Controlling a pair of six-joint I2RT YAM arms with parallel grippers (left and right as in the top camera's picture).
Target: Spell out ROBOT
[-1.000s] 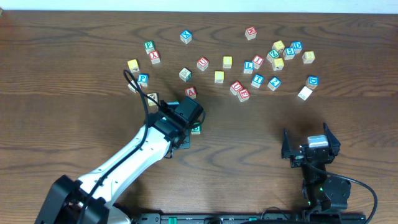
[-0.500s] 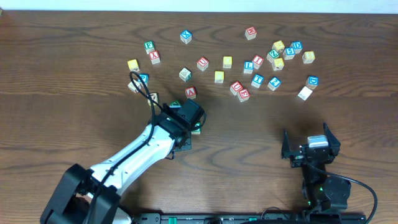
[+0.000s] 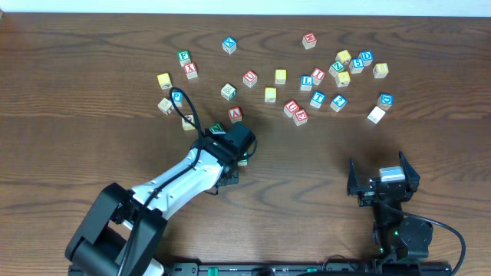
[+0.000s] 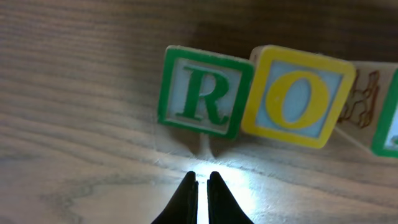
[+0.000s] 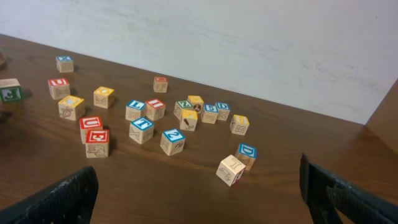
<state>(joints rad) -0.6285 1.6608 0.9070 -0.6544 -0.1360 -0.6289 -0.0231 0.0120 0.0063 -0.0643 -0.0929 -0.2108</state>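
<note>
Change: left arm had its wrist a little lower over the table than a second before; right arm unmoved.
Left gripper: fingertips pressed together, nothing between them, low over the table.
Right gripper: jaws spread wide, empty, well apart from every cube.
R cube: green border, green letter on a pale face; upright, just beyond the left fingertips, not touching them.
O cube: yellow border, yellow letter on pale blue; slightly tilted, touching the R cube's right side.
Picture cube: brown drawing, partly hidden, beside the O cube.
Scattered cubes: far half of the table.
</note>
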